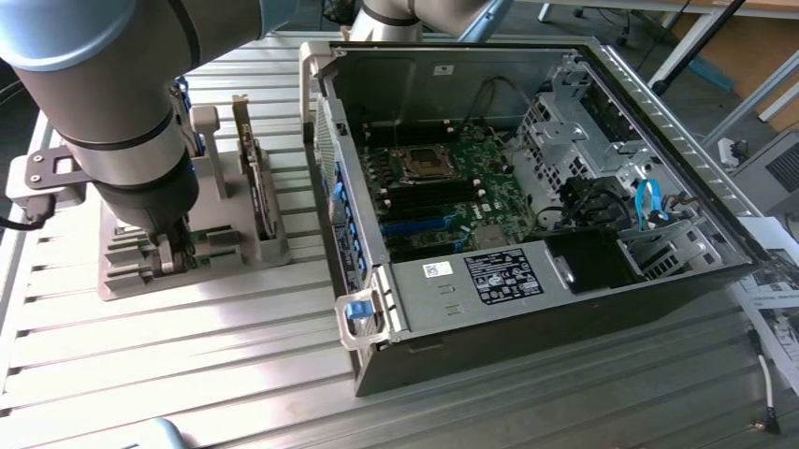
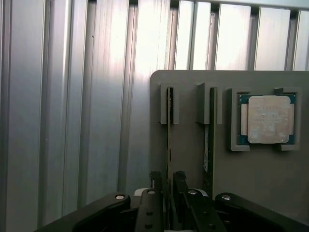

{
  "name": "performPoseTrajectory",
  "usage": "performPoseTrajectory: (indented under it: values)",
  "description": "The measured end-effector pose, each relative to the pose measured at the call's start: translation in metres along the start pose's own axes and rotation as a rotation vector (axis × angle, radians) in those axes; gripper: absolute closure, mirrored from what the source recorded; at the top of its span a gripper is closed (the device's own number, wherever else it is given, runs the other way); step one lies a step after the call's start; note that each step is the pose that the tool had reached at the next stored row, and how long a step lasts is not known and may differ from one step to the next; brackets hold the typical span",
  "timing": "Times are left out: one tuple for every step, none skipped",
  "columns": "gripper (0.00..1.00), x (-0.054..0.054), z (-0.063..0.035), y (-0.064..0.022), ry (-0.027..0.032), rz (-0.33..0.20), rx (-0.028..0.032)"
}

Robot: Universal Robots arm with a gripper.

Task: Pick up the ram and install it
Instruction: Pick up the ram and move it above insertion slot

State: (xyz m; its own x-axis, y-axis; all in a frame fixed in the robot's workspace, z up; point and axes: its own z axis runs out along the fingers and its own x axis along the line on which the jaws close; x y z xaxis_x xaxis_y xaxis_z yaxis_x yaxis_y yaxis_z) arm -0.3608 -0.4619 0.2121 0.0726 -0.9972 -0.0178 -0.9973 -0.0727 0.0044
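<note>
The exterior view looks down steeply from high up and some way off across the ribbed desk (image 1: pixel 187 365). The open computer case (image 1: pixel 562 323) sits in the middle, the grey holder (image 1: pixel 125 281) lies at the exterior view's left, and the arm (image 1: pixel 112 103) is close to the lens. The wrist view faces straight down past the tool (image 2: pixel 167 181), very near. Both views share the grey holder (image 2: pixel 260 183) and the desk (image 2: pixel 72 121) beside it.

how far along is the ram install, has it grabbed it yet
Nothing looks done: the ram stands in its holder. In hand: the open gripper straddles it, not yet clamped or lifted. Left: the lift and seating in the motherboard slots, which look empty.
</note>
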Motion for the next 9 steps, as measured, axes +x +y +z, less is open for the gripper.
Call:
performPoseTrajectory:
  values:
    - [0.76, 0.0, 0.0003, 0.0, -0.0001, 0.0, 0.0001]
    - [0.76, 0.0, 0.0009, 0.0, -0.0003, 0.0, 0.0003]
    - [0.76, 0.0, 0.0012, 0.0, -0.0002, 0.0, 0.0003]
    - [0.76, 0.0, 0.0014, 0.0, -0.0001, 0.0, 0.0001]
    - [0.76, 0.0, 0.0016, 0.0, -0.0001, 0.0, 0.0001]
    - [0.76, 0.0, 0.0016, 0.0, -0.0001, 0.0, 0.0001]
    - [0.76, 0.0, 0.0016, 0.0, -0.0001, 0.0, 0.0001]
    - [0.76, 0.0, 0.0016, 0.0, -0.0001, 0.0, 0.0001]
    - [0.76, 0.0, 0.0016, 0.0, -0.0001, 0.0, 0.0001]
